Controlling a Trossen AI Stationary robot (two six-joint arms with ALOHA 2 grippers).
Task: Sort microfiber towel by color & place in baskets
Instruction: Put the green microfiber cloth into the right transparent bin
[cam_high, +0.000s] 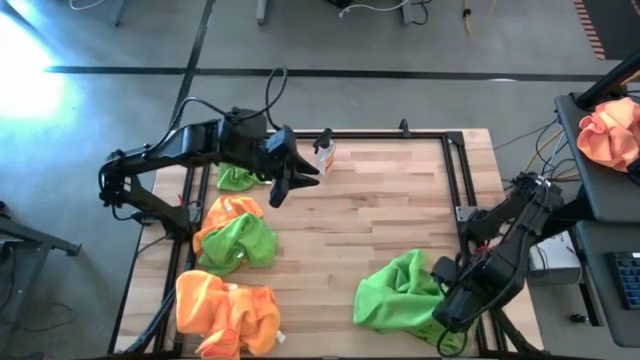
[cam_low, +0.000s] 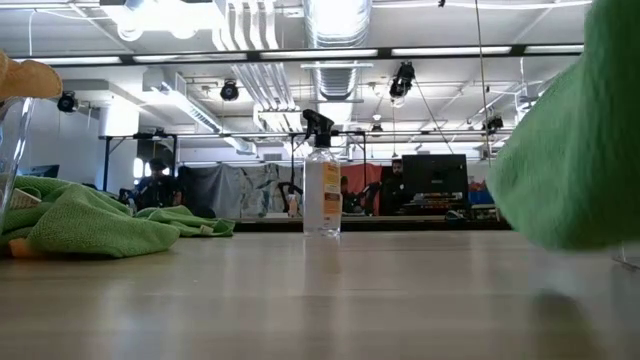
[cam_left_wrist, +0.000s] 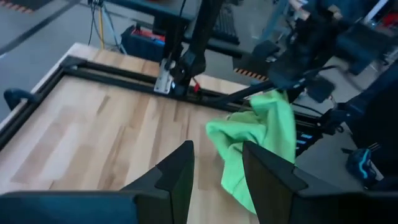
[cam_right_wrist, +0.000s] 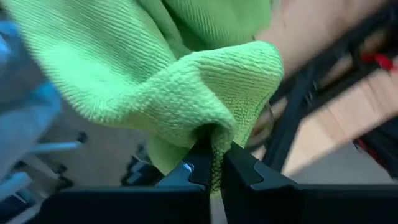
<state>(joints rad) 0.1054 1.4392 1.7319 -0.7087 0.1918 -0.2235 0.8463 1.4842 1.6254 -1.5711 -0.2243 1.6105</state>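
My right gripper (cam_high: 447, 287) is shut on a lime green microfiber towel (cam_high: 395, 290) at the table's near right corner. The towel fills the right wrist view (cam_right_wrist: 155, 68) and shows in the low view (cam_low: 580, 130). My left gripper (cam_high: 292, 180) hovers open over the far left part of the table, its fingers (cam_left_wrist: 180, 171) apart and touching nothing. On the left lie another green towel (cam_high: 237, 178), an orange and green heap (cam_high: 235, 235) and an orange heap (cam_high: 225, 312). Of the baskets only a clear wall (cam_low: 14, 150) shows in the low view. My right gripper pinches a bunched fold (cam_right_wrist: 217, 134) of the green towel between its two fingers; how many layers, I cannot tell. The cloth billows out beyond the fingertips. In the low view the towel's lower edge (cam_low: 560, 235) hangs above the table top.
A small clear spray bottle (cam_high: 324, 152) stands upright near the far edge, close to my left gripper. A black frame rail (cam_high: 452, 180) runs along the table's right side. A peach-orange cloth bundle (cam_high: 610, 130) lies on a side surface off the table. Bare wood (cam_high: 370, 215) lies mid-table.
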